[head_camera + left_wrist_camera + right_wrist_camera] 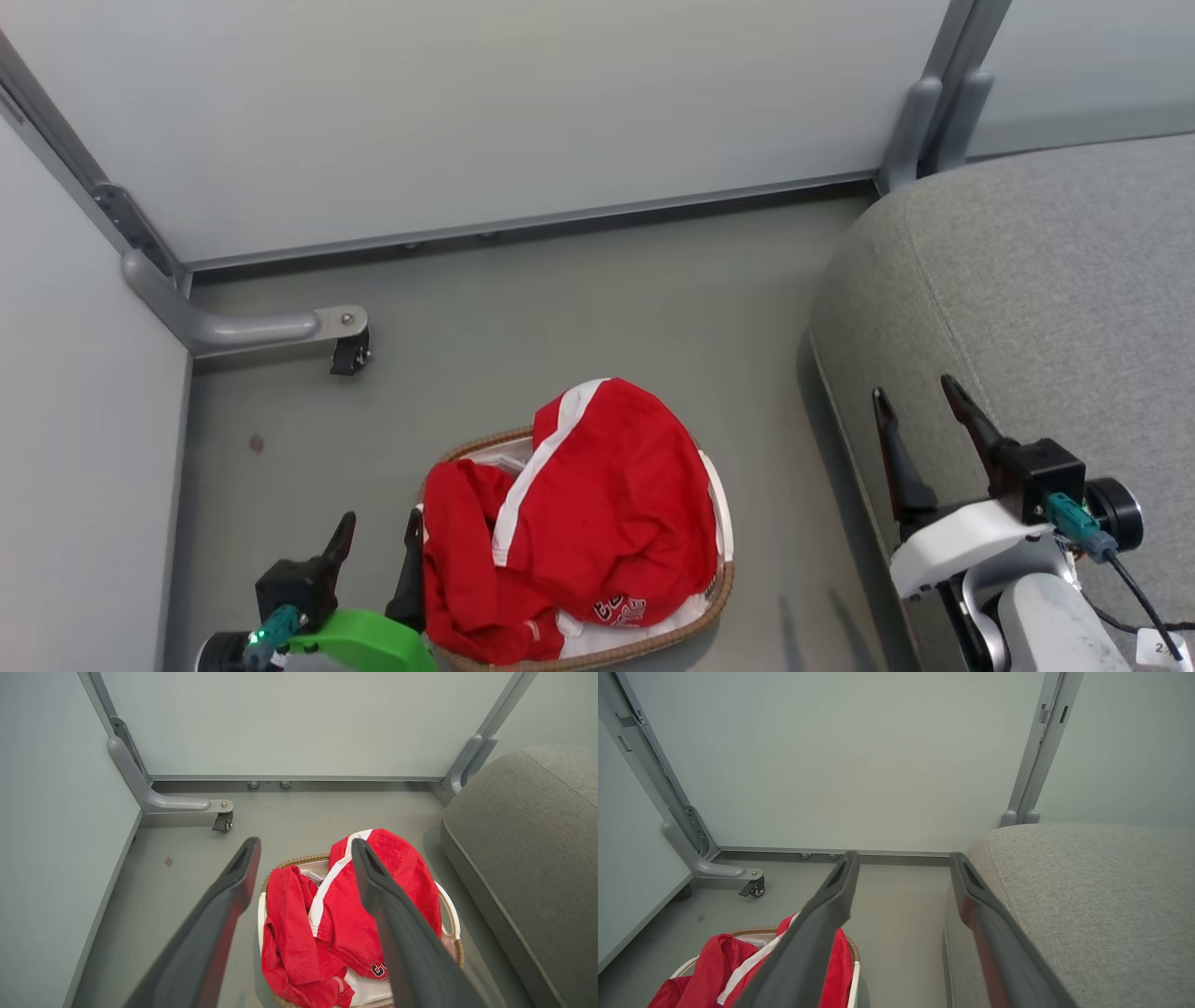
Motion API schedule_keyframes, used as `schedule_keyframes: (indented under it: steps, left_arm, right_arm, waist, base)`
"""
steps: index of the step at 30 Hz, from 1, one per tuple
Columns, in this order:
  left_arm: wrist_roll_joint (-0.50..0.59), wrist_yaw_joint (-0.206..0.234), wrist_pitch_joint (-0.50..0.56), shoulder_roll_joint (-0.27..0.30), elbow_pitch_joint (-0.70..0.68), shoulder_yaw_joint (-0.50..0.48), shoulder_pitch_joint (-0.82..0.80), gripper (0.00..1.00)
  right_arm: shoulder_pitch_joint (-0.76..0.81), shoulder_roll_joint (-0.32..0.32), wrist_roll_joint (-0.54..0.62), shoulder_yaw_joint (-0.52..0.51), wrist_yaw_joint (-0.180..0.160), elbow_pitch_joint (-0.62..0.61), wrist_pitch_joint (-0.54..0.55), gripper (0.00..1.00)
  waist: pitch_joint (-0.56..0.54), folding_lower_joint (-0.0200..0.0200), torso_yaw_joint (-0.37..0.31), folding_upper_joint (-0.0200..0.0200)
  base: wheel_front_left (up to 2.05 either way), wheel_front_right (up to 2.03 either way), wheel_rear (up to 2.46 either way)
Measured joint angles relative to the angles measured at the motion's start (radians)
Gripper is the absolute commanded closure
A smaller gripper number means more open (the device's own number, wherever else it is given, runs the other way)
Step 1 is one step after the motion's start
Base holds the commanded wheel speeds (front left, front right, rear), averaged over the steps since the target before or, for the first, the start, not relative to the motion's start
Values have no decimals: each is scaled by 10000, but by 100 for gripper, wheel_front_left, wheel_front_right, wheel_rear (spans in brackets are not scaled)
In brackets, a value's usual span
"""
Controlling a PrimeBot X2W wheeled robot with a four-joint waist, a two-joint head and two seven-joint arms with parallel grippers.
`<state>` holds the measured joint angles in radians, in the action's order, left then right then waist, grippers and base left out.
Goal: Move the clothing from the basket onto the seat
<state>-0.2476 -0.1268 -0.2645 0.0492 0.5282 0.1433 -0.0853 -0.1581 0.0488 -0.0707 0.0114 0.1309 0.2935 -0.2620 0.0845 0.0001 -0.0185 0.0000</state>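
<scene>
Hovering left of basket [478, 446]: left gripper [380, 521], two dark fingers spread, empty.
basket: one, oval, woven brown rim, white liner.
clothing [607, 495]: two soft red garments, white-striped, heaped inside basket.
floor [775, 373]: smooth grey, open right of basket.
seat [1046, 280]: one, grey fabric, rounded edge, right of basket.
right gripper [913, 392]: fingers spread, empty, over seat's edge.

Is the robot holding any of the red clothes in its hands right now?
No, nothing is held. The left gripper and the right gripper are both open and empty, and the clothing lies in the basket.
</scene>
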Motion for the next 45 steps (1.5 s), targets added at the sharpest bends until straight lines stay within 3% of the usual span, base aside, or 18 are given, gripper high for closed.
schedule_keyframes:
  steps: [10, 28, 36, 45]
  left_arm:
    - [387, -10, -2, 69, 976, 391, -1700, 0]
    - [1442, -17, -2, 1035, 3444, 1129, -4547, 0]
    - [2096, 213, -2, 1361, 5074, 1599, -5792, 0]
    - [2426, 669, 272, 1360, 6788, 1954, -7037, 0]
  right_arm:
    - [-1071, 2, -272, 332, 0, -834, -4, 0]
    - [-2325, 0, -779, 736, 0, -1751, -12, 0]
    - [-2720, 8, -1062, 823, 0, -1942, -12, 0]
    - [-2849, 4, -1302, 901, 0, -2036, -12, 0]
  waist:
    - [1525, 0, -275, 0]
    - [4584, 1, -923, 0]
    - [5709, 1, -1232, 0]
    - [6668, 1, -1513, 0]
  base:
    - [0, 0, 0]
    - [0, 0, 0]
    - [0, 0, 0]
    - [0, 0, 0]
